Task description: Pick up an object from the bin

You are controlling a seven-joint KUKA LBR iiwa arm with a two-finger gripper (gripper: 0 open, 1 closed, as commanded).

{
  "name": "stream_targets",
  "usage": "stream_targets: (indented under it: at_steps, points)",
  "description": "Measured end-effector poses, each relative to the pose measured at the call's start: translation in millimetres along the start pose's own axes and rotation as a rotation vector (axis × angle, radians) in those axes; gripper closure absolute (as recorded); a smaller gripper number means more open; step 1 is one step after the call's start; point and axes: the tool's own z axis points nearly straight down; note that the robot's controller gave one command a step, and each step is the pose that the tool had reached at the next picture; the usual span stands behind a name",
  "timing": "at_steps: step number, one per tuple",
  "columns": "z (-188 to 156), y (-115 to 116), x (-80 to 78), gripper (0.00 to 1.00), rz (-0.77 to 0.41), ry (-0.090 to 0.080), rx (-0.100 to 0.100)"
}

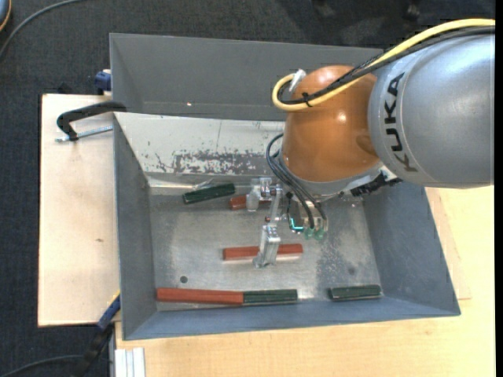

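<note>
One red bar [242,253] at bin [130,226] centre, long axis left-right; gripper [269,251] over its middle, touching or just above. Gripper open or closed: cannot tell.

Single camera above bin [130,210], tilted slightly sideways, moderately near; arm [440,108] on view's right.

Robotics lab, KUKA arm [440,108], grey metal bin [236,77], dark carpet [47,61]

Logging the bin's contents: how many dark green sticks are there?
3: a back-left green stick, a front-middle green stick, a front-right green stick. The arm may hide others.
</note>
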Motion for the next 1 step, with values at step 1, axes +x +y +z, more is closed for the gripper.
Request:
stream_targets:
  at_steps: [1]
  points:
    - [118.8, -23.8, 11.0, 0.0, 0.389, 0.0, 0.0]
